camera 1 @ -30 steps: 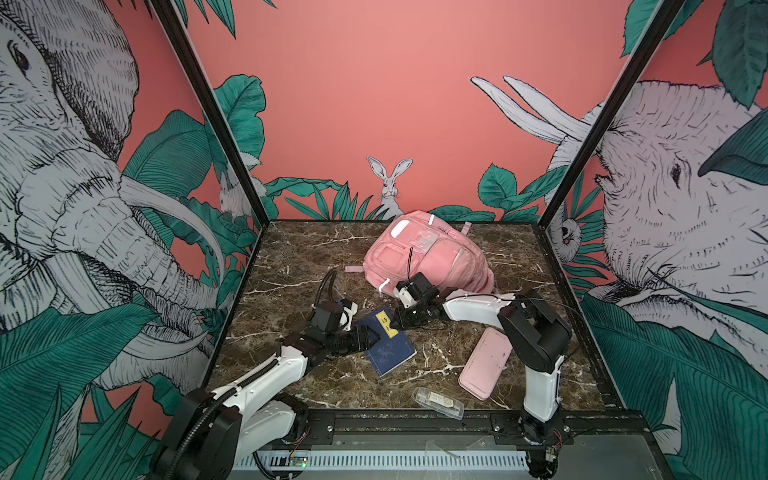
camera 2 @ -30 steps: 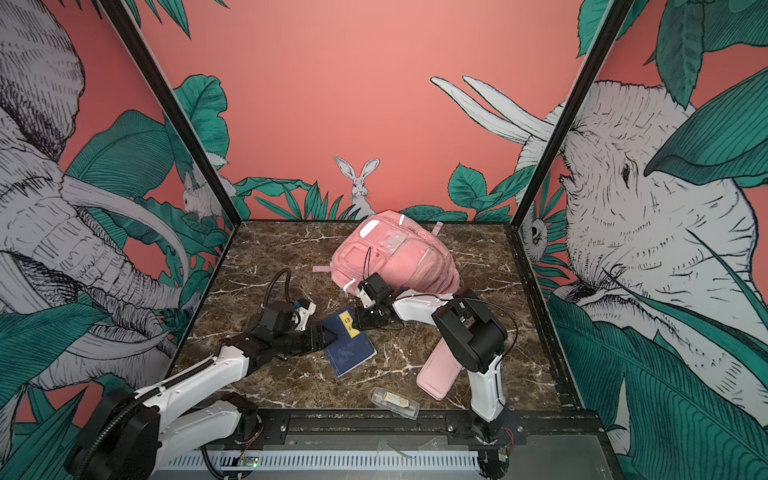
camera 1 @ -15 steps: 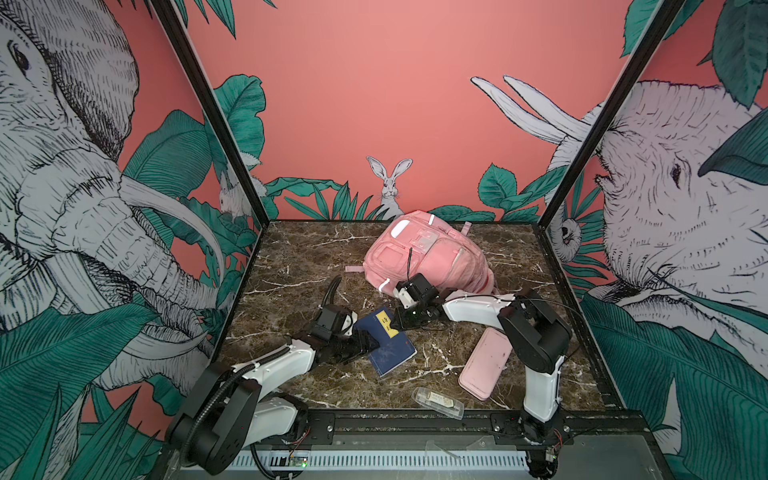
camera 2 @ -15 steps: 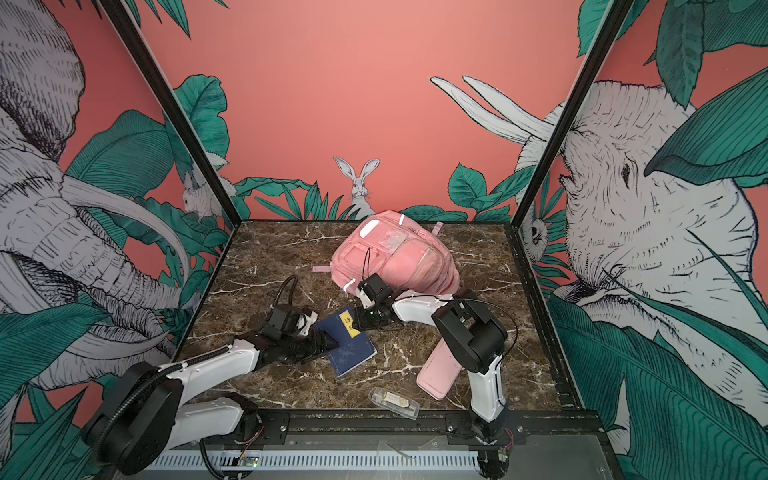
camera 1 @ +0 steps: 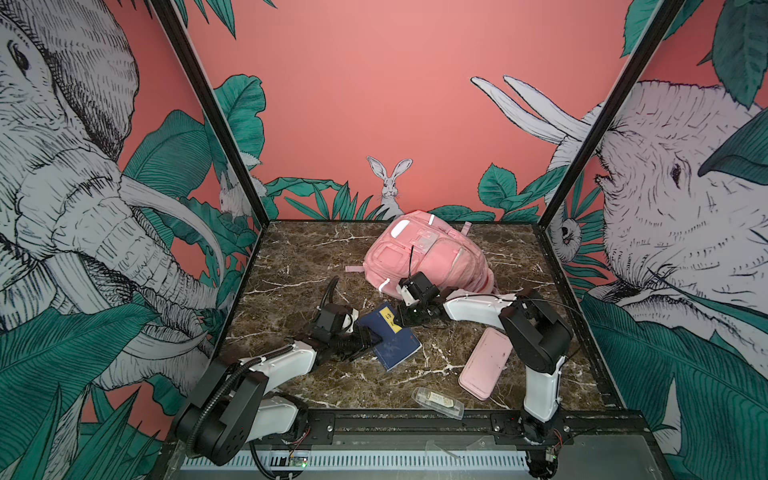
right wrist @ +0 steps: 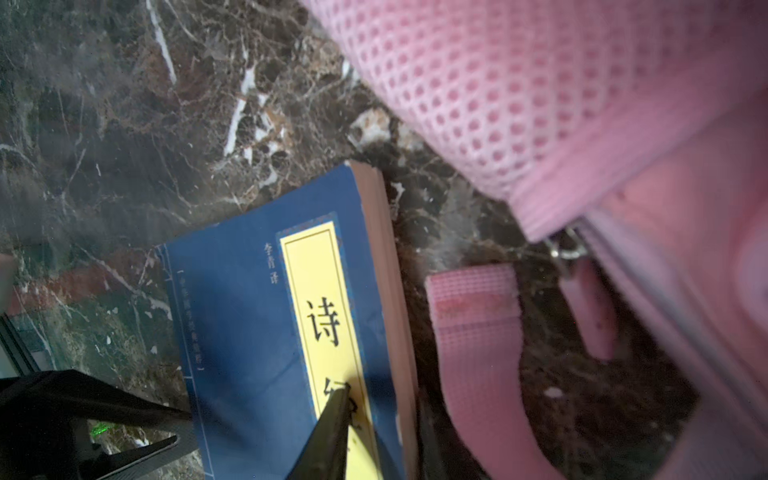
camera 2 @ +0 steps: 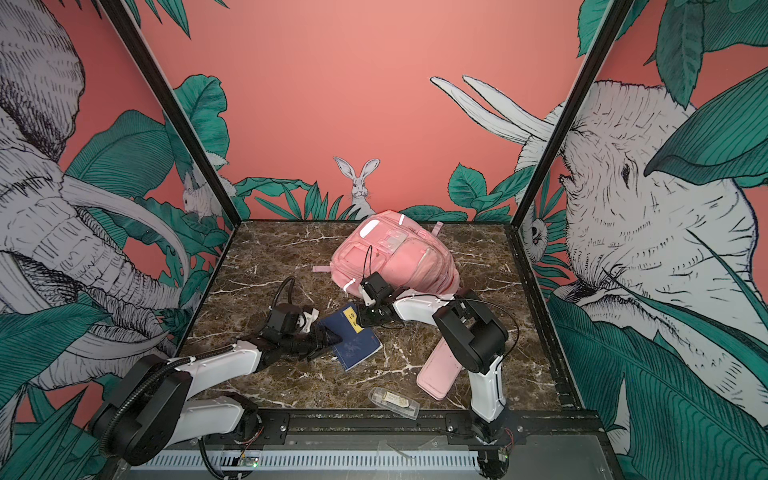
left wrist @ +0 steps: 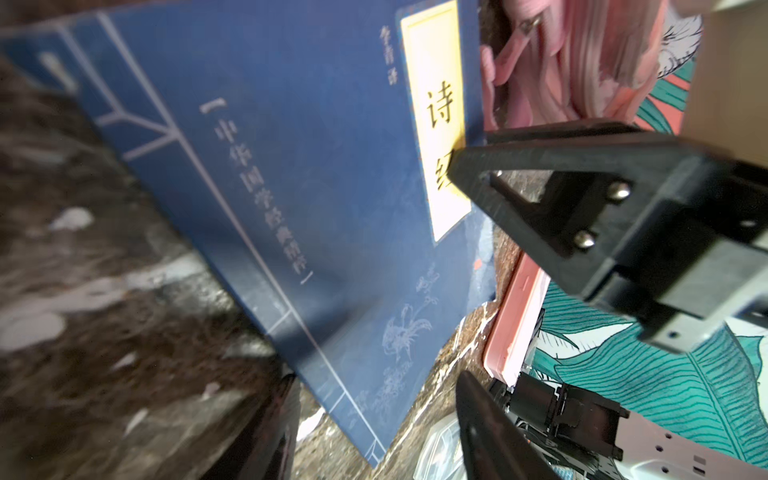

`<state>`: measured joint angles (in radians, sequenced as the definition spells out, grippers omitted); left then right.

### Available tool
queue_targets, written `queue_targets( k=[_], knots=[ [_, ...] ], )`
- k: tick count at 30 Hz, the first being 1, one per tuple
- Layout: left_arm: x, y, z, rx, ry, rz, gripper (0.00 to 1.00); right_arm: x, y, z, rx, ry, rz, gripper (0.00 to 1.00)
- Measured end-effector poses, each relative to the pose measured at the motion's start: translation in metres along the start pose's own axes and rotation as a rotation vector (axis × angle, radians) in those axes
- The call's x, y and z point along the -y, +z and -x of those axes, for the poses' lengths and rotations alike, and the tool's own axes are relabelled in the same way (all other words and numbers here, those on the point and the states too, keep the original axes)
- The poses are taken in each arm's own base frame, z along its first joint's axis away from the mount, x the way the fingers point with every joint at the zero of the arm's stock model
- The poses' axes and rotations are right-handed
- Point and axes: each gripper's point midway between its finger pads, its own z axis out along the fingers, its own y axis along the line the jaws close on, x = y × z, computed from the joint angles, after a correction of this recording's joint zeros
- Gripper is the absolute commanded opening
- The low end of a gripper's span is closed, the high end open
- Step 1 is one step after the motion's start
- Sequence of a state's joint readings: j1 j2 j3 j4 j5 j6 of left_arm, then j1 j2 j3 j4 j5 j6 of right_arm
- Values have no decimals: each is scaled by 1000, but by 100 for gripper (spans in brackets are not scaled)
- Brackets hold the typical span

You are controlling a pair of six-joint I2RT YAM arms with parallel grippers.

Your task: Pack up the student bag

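The student bag point(camera 1: 432, 257) point(camera 2: 399, 257), a pink backpack, lies at the back middle of the marble table; its mesh side point(right wrist: 540, 104) fills the right wrist view. In front of it lies a blue book point(camera 1: 395, 340) point(camera 2: 353, 343) point(left wrist: 291, 187) point(right wrist: 249, 332) with a yellow label, its far edge raised. My right gripper point(camera 1: 405, 318) point(camera 2: 365, 318) point(right wrist: 382, 411) is shut on that raised edge, one finger on the label. My left gripper point(camera 1: 365, 338) point(camera 2: 322, 338) point(left wrist: 374, 440) is open, low at the book's left side, with a book corner between its fingers.
A flat pink pencil case point(camera 1: 486, 361) point(camera 2: 440, 370) lies right of the book, under the right arm. A small clear plastic box point(camera 1: 436, 401) point(camera 2: 395, 401) sits near the front edge. A loose pink strap point(right wrist: 473, 332) of the bag rests beside the book.
My left arm has sunk lower and slid in against the book's left side, and its jaws have narrowed a little. The right gripper and the book's raised edge have shifted slightly to the right.
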<state>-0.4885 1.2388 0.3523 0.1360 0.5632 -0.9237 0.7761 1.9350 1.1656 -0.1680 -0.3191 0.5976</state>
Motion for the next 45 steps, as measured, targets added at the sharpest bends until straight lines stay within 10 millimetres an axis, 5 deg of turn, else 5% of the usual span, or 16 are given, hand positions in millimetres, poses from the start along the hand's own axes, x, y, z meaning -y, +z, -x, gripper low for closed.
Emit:
queue_targets(
  k=[16,29,35,40,45],
  knots=[
    [-1,9,16,82,-7,-47,59,8,0,7,30,-4,-49,27],
    [29,2,39,180,58,-165,54,18,-2,15,68,0,-100,27],
    [71,-3,57,237,155,-316,52,-11,4,-5,-4,-26,6,26],
    [80,-1,64,240,169,-329,42,-16,5,-13,-36,-26,40,26],
    [78,-3,62,224,193,-274,53,-21,6,-19,-56,-31,61,26]
  ],
)
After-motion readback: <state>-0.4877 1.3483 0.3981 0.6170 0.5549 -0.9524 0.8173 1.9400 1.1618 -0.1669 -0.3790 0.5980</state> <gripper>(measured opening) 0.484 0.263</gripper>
